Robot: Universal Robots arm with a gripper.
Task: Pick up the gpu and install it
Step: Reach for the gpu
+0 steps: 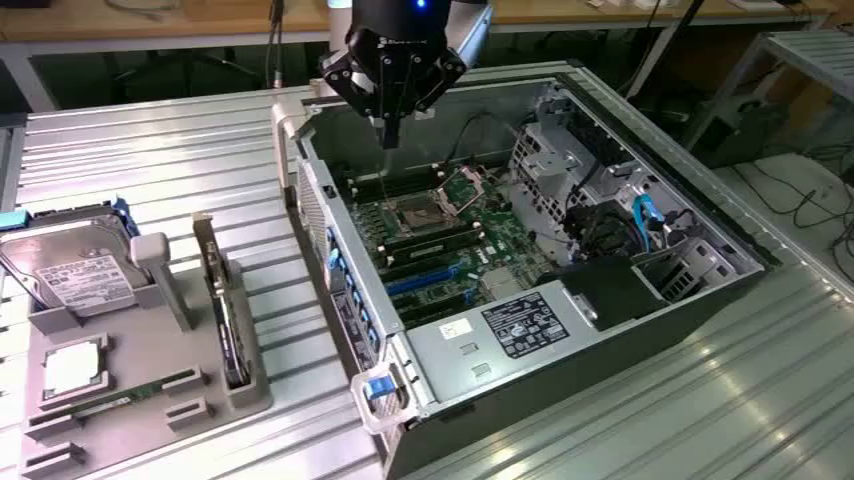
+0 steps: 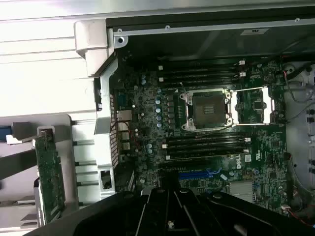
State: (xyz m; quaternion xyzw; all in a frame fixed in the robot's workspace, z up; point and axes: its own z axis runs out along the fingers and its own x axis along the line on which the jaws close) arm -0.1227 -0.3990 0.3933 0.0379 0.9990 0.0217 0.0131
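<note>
The end effector (image 1: 390,138) is hanging over the open computer case (image 1: 601,350), above the motherboard (image 1: 447,235) inside it. Its fingers are pressing together with nothing between them.

The gpu (image 1: 230,330) is standing outside the case, on the exterior view's left of the case wall. It is sitting edge-up in a slot of the grey holder tray (image 1: 187,425), which is resting on the ribbed counter (image 1: 160,150). In the wrist view its green face (image 2: 49,179) is showing near the case's outer wall but apart from it. A hard drive (image 1: 74,275) is lying in the same tray, farther from the case than the card. Nothing is touching the card, so the pick is not yet begun.

The card is looking light and stiff: a thin board that is probably not bending under a pinch. It is likely fragile where small parts are sitting on its face.

The safest hold is probably across its thickness on the exposed upper edge, near the middle of its length so it is not swinging. That is also keeping clear of the pale bracket end and of the lower edge seated in the slot.
</note>
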